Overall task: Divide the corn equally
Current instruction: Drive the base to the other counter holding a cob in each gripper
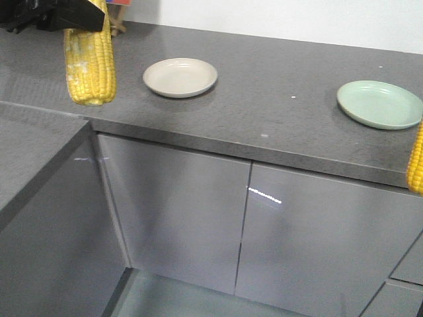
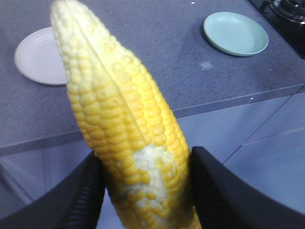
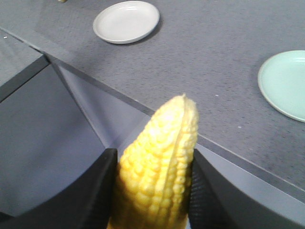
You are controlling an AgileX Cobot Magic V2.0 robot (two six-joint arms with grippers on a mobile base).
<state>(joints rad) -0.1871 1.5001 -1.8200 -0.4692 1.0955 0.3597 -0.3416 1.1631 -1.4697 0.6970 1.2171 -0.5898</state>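
My left gripper (image 2: 145, 167) is shut on a yellow corn cob (image 2: 119, 124), which hangs above the counter's left end in the front view (image 1: 90, 59). That cob has a patch of pale, worn kernels near the fingers. My right gripper (image 3: 152, 162) is shut on a second corn cob (image 3: 159, 167), held beyond the counter's front edge; only a sliver of that cob (image 1: 416, 162) shows at the right border. A beige plate (image 1: 180, 76) and a pale green plate (image 1: 380, 104) lie empty on the counter, well apart.
The plates rest on a grey speckled countertop (image 1: 277, 86) with glossy grey cabinet doors (image 1: 178, 211) below. A lower grey surface (image 1: 33, 152) juts forward at the left. A stove burner (image 2: 286, 9) sits beyond the green plate.
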